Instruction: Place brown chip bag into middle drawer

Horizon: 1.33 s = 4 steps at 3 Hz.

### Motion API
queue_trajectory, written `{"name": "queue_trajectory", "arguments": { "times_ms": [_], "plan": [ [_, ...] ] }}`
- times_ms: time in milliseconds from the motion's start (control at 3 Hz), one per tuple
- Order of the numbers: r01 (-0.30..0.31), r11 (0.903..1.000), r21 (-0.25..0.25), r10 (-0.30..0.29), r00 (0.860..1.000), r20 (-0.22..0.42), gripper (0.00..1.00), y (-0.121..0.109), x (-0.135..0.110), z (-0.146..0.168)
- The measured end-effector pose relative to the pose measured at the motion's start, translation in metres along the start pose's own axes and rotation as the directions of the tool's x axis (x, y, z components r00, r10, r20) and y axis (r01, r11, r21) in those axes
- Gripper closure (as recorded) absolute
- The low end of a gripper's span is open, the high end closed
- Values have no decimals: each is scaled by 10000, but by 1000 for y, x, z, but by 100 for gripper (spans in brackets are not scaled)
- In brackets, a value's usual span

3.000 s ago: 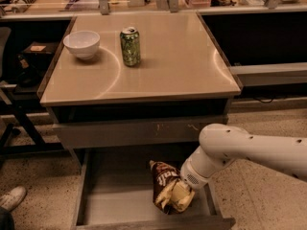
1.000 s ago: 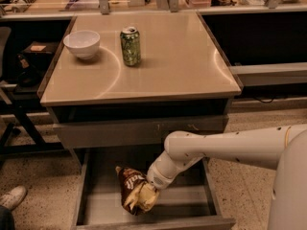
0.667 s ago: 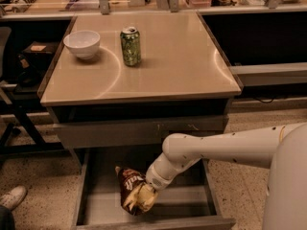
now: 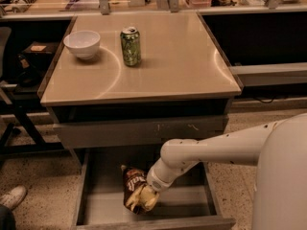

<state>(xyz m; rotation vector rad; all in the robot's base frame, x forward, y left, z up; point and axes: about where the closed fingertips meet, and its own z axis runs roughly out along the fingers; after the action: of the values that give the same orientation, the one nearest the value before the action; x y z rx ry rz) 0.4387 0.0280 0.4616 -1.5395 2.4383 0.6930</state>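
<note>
The brown chip bag (image 4: 133, 186) is inside the open middle drawer (image 4: 187, 202), left of its centre, tilted with its top end toward the back left. My gripper (image 4: 146, 199) reaches down into the drawer from the right and is shut on the bag's lower cream end, just above the drawer floor. My white arm (image 4: 211, 150) crosses over the drawer's right half and hides part of the floor.
A grey drawer front with pale scratches (image 4: 144, 131) is closed above the open drawer. On the tan tabletop (image 4: 182, 56) stand a green can (image 4: 130, 46) and a white bowl (image 4: 82, 43). A shoe (image 4: 12, 198) is on the floor at the left.
Since three seconds ago my gripper has carried the bag from the drawer's right side to left of centre. Over the last second it has barely moved.
</note>
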Motion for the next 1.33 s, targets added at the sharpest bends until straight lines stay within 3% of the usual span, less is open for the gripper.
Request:
{"name": "queue_trajectory", "arguments": {
  "times_ms": [667,1333],
  "plan": [
    [-352,9983,462,360,9992,-167,100,-17,15,8],
    [-352,9983,461,360,9992,-168,58,-17,15,8]
  ]
}}
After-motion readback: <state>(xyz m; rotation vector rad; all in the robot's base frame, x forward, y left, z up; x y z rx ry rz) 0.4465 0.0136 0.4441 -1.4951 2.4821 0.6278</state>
